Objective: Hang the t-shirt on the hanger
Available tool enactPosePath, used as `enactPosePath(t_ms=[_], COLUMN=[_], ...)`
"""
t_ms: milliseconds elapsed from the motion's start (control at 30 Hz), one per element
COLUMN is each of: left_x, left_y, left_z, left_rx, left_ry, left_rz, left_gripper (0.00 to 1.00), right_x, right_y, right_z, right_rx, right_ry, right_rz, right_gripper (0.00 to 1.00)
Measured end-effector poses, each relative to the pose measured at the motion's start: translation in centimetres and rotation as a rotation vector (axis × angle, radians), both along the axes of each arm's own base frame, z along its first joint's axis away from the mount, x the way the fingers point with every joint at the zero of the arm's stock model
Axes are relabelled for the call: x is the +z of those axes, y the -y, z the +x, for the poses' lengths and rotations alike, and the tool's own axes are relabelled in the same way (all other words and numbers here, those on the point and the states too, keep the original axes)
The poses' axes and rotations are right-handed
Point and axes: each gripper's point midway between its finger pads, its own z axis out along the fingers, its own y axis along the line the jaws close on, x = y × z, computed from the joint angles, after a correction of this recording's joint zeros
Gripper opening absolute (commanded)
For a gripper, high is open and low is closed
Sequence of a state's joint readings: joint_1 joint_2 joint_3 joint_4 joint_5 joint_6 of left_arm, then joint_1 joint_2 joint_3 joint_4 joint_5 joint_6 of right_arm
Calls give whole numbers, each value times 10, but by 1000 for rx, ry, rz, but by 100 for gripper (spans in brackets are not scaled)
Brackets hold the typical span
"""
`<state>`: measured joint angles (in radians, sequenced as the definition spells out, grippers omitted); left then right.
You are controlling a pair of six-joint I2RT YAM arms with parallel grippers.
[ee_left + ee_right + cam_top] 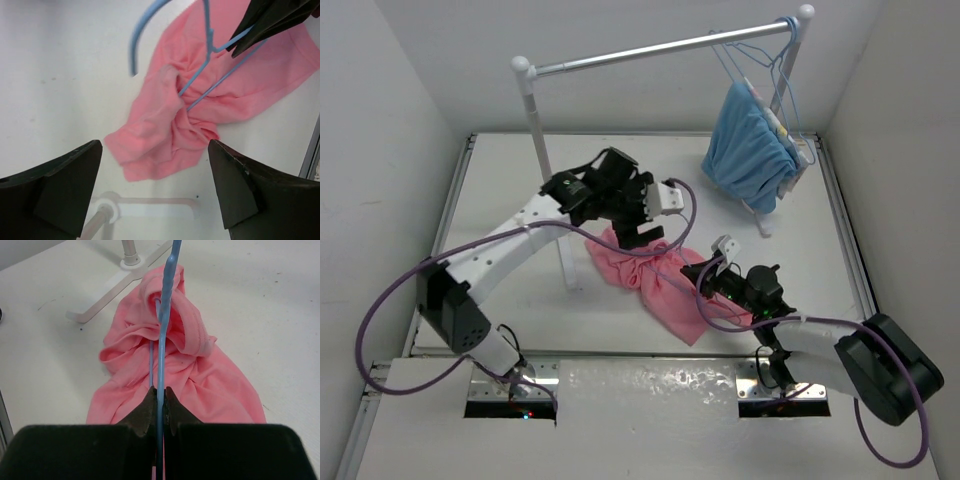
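Observation:
The salmon-pink t-shirt (pixel 655 285) lies bunched on the white table. In the right wrist view, the thin light-blue hanger (pixel 163 320) runs into the folds of the t-shirt (pixel 210 385) near its collar. My right gripper (pixel 160 391) is shut on the hanger wire, low over the cloth. My left gripper (pixel 155 145) hovers above the t-shirt (pixel 165 125) with its jaws wide apart and nothing between them. In the left wrist view the hanger (pixel 207 55) slants across the cloth, its hook free at the upper left. From above, my left gripper (pixel 640 238) is at the shirt's far end and my right gripper (pixel 700 272) at its right.
A silver rail (pixel 660 48) on white posts spans the back; a light-blue garment (pixel 752 150) and several blue hangers hang at its right end. One post (pixel 548 170) stands just left of the shirt, and the white rack foot (pixel 150 205) lies under my left gripper.

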<state>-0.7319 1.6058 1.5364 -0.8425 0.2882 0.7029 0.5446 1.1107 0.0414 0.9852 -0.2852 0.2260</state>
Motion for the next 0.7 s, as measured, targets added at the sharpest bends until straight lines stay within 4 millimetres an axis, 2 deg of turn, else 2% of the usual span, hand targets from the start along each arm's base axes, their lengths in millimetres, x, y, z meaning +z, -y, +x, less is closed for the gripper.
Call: enactPosePath(t_ms=[133,200,233,333,400,500,567,633,700], left_x=[44,53,50,25,-2,-47,-69,-83,-93], left_y=[-23,-36,-43,-59,-62,-56,-49,-42,-35], left_z=[3,3,2,10,24,43,47,48,50], left_rx=[20,26,29,55,69,60,30,-5,-41], left_ry=[91,135,147,132,101,33,-4,-27,-50], left_rz=[-81,-110,-115,-87,-52,-15,-7,-10,-14], left_gripper=[86,86,86,89,91,94,94,92,86], right_x=[-3,-5,-5,-5,-5,-5,-4,-3,-3], right_y=[-2,-3,-3,-4,-5,-4,-4,-4,-3], right_z=[1,1,1,0,-1,-1,-2,-3,-4], right_rx=[6,8,12,20,24,26,26,29,32], right_ry=[-14,-18,-20,-23,-23,-23,-22,-20,-18], right_rz=[9,11,12,14,14,13,13,10,6], right_gripper=[0,0,0,0,0,0,0,0,0])
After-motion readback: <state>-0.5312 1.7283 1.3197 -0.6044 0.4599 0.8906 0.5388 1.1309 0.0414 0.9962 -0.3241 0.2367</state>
